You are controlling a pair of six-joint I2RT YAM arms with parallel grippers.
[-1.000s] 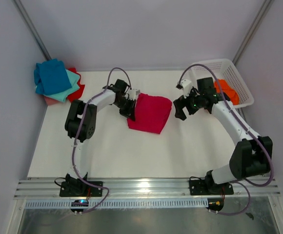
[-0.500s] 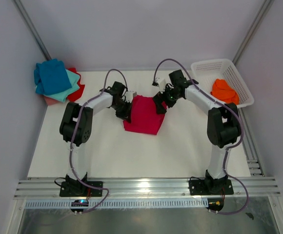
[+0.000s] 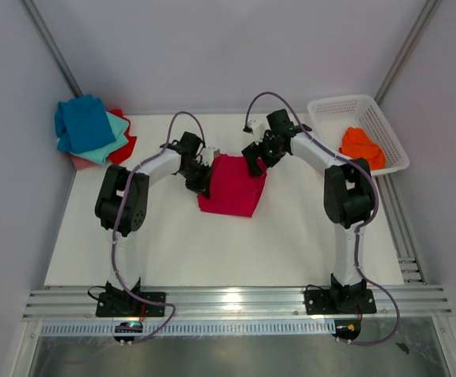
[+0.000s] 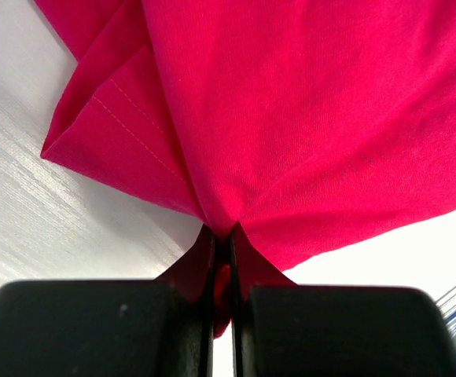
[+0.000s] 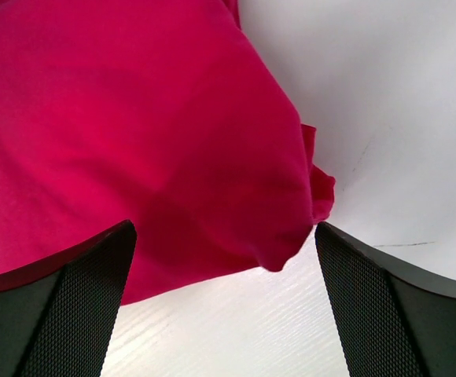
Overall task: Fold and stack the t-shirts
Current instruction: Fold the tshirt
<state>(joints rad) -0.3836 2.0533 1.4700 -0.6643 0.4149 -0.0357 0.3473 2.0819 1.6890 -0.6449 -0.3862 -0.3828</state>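
Note:
A folded crimson t-shirt lies on the white table at centre back. My left gripper is shut on its left edge; in the left wrist view the red cloth is pinched between the black fingers. My right gripper hovers open at the shirt's upper right corner, and in the right wrist view the crimson cloth lies between and beyond the wide-apart pads. A stack of blue, teal and red t-shirts sits at the back left. An orange t-shirt lies in the basket.
The white lattice basket stands at the back right corner of the table. Grey walls close in the back and sides. An aluminium rail with both arm bases runs along the near edge.
The right arm swung left from the basket to the crimson shirt's upper right corner, gripper still open. The left gripper dragged the shirt slightly left and toward the near edge.

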